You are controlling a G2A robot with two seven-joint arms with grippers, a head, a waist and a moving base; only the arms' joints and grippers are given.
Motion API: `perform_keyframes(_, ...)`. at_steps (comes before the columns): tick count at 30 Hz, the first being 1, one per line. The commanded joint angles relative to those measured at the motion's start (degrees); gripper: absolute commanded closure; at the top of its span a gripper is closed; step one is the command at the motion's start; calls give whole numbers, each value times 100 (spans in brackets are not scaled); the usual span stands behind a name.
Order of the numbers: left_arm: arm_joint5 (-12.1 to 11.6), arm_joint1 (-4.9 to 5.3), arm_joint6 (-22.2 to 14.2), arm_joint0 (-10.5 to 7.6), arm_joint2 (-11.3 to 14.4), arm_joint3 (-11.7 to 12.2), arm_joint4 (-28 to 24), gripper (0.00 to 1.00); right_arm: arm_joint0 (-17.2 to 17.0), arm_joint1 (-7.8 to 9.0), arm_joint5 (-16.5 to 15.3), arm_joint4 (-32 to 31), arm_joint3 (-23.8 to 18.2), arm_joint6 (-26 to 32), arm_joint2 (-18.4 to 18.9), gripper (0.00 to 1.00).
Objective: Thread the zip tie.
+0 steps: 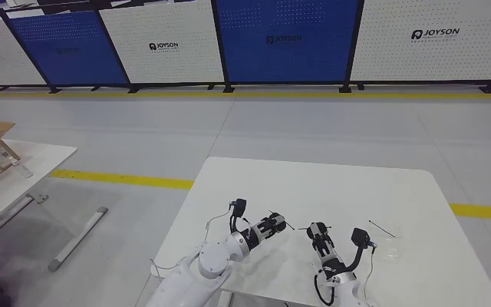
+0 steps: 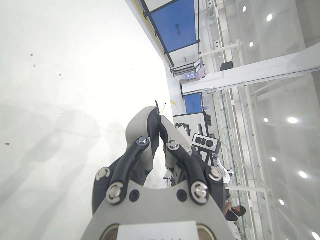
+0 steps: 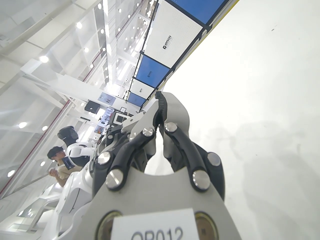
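L gripper point(image 2: 159, 114) was clamped on the zip tie point(image 2: 157, 105), a black end showing on each side of its tips, above the white table point(image 1: 322, 180). R gripper point(image 3: 160, 98) was pinched tight; dark nub at its tips unidentifiable. Thin black strip point(image 1: 381, 228) lay on table nr R gripper.

a thin black zip tie point(image 2: 157, 106) is pinched between the closed fingertips of the left gripper point(image 2: 159, 116). its ends poke out on both sides of the pads, held above the white table point(image 1: 322, 184). in the top view one end points toward the right gripper point(image 1: 314, 229), a small gap apart. a second zip tie point(image 1: 381, 228), also thin and dark, lies flat, straight and slantwise on the table. it sits apart from both grippers, on the right arm's side.
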Motion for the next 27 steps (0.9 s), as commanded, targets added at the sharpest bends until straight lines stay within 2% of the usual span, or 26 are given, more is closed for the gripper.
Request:
perform_keyframes(1,-12,-6,100,2,28,4,77,100,0,0,0,0,0,0,0,100)
perform_keyframes(5,-90,-29,286,7,111,38,144,100,0,0,0,0,0,0,0,100)
perform_keyframes(13,-96,-30,292,7,113,41,135,100,-17,-5,6,90,8,70,29,100)
perform_keyframes(20,-96,-30,292,7,113,41,135,100,-16,-35,-178,317,80,406,118,100)
perform_keyframes(27,-96,-30,292,7,113,41,135,100,-16,-35,-178,317,80,406,118,100)
